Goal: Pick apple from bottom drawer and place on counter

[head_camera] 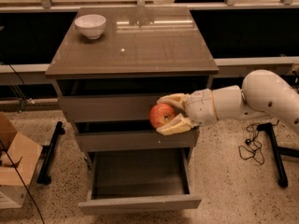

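Your gripper (162, 116) is clamped on the apple (160, 114), just below the front edge of the counter (135, 48), right of centre. Lift until the apple clears that edge before you reach in, then lower onto bare counter, well away from the bowl (90, 25).

A white bowl (90, 25) sits at the far left of the cabinet top. The two upper drawers (107, 108) show plain grey fronts, and the gripper (163, 115) hangs just before them, right of centre. Near left, a cardboard box (14, 164) stands on the speckled floor (233, 190), with a black stand foot (50, 152) beside it. At right lie a black cable (252, 146) and another foot (275, 155). A pale ledge (254, 61) runs behind.
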`<state>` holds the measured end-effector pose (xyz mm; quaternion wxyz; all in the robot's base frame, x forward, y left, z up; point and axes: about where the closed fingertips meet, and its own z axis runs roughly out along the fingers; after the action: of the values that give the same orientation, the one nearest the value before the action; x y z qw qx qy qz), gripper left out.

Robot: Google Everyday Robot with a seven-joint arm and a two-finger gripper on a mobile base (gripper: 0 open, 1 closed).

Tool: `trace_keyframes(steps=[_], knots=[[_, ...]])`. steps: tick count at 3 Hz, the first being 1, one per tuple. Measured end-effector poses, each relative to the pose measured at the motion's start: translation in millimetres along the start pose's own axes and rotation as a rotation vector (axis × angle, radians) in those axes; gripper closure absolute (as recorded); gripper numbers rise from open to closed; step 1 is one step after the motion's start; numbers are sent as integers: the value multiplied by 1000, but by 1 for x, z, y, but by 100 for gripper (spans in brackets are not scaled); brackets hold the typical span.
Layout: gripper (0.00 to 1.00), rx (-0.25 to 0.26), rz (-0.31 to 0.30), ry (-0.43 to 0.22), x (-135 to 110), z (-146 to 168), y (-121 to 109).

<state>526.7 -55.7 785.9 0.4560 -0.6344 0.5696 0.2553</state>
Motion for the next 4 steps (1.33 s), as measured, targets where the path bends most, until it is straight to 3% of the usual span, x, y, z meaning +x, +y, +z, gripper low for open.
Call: trace_keyframes(steps=[1, 2, 3, 4], knots=[[100, -13, -18, 24, 1, 4, -14], [100, -36, -59, 51, -6, 7, -56], [100, -48, -139, 98, -31, 7, -108], [100, -3, -253, 122, -77, -8, -154]])
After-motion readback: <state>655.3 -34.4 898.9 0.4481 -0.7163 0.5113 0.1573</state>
